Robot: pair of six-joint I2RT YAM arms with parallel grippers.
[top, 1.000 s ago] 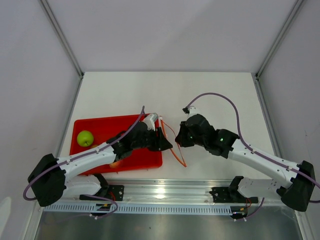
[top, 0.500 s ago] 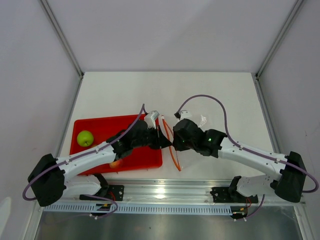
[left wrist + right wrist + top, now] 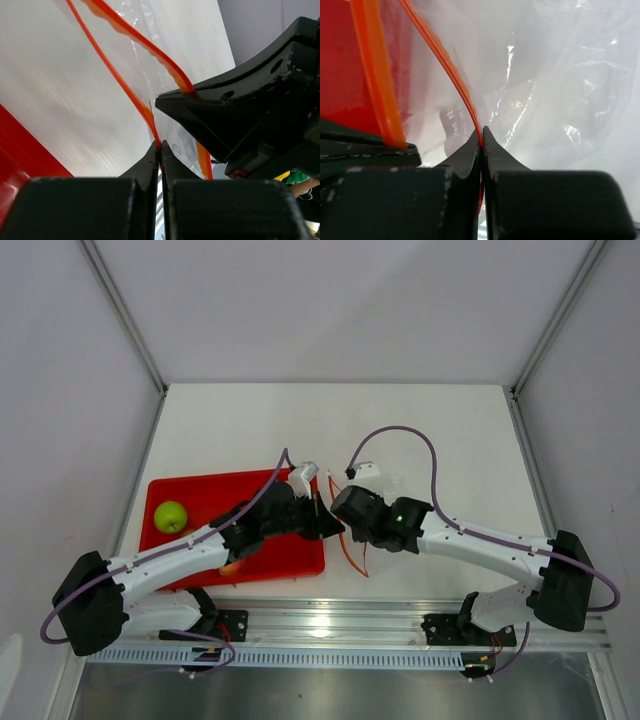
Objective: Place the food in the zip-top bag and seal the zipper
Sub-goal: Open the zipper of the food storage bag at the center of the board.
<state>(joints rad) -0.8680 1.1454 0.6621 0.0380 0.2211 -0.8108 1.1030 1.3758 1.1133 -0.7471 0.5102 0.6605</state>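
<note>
Well, both arms meet just below the middle of the overhead view, at the right edge of the tray (image 3: 190, 490). The left gripper (image 3: 160, 149) is pinched tight on the zipper (image 3: 378, 75). In its own camera the two fingertips close on the thin orange strip with no gap showing. The right gripper (image 3: 481, 141) is clamped on the strip as well, on the other lip of the mouth, its tips pressed together around the orange line. The two grippers sit just beside each other, nearly nose to nose, with the zipper splitting into two curved bands between them.

The bag (image 3: 560, 90) is hard to see from above. In the right wrist view it shows as crinkled clear film filling the right half of the frame, lying on the white table (image 3: 300, 430).

The apple (image 3: 171, 516) sits in the tray at its left end, well apart from the bag. A bit of the peach (image 3: 229, 568) peeks out under the left arm at the tray's lower edge. I can't make out any other fruit.
</note>
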